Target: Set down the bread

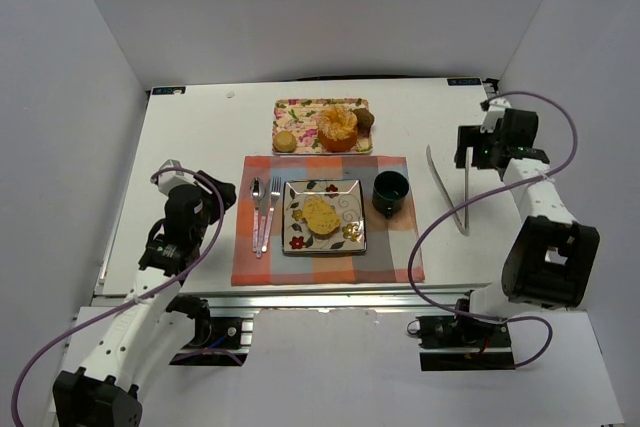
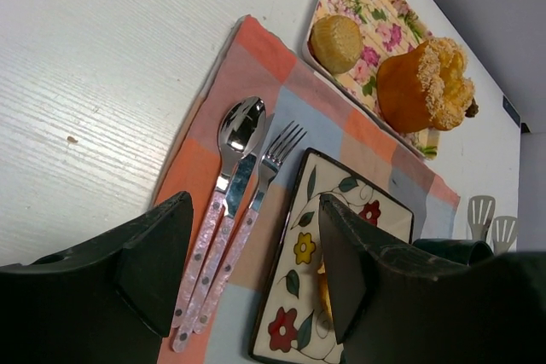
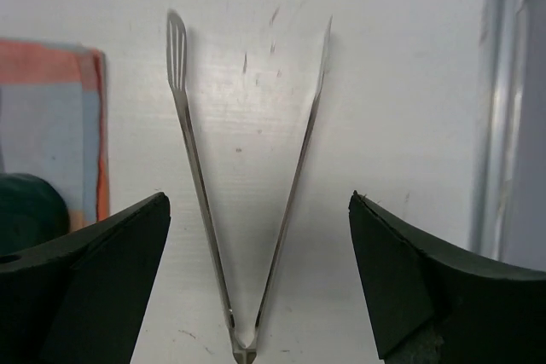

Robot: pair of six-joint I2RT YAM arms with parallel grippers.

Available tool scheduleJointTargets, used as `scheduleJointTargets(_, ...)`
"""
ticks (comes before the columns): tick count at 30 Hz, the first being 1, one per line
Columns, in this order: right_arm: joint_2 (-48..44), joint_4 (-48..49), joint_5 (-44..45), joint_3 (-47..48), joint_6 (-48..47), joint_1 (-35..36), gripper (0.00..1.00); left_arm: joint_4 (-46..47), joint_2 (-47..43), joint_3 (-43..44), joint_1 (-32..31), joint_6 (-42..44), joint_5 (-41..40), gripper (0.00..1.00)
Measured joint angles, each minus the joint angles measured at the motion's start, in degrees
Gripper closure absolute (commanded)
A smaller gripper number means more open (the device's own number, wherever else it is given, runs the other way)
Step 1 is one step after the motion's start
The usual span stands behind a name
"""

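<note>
The golden-yellow bread (image 1: 319,215) lies on the flowered square plate (image 1: 292,239) in the middle of the checked placemat; in the left wrist view only a sliver of the bread (image 2: 322,292) shows behind my right-hand finger. My left gripper (image 1: 222,195) (image 2: 256,204) is open and empty, hovering left of the placemat and the cutlery. Over at the table's right side, my right gripper (image 1: 468,153) (image 3: 258,204) stands wide open above the metal tongs (image 1: 456,197) (image 3: 191,159), which lie spread on the table, touched by neither finger.
A spoon (image 2: 240,126) and fork (image 2: 277,147) lie left of the plate. A dark green cup (image 1: 390,192) stands right of it. Behind, a floral tray (image 1: 300,109) holds a tan bun (image 1: 285,141), an orange cake (image 1: 337,127) and a dark muffin (image 1: 364,119). White walls enclose the table.
</note>
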Motion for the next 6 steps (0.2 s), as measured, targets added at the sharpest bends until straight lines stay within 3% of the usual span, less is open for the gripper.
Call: scheduleJointTargets(6, -4.2, -2.3, 0.1, 8.1, 0.2, 1.0, 0.10, 1.0, 0.9, 0.0, 0.0, 0.1, 0.2, 0.30)
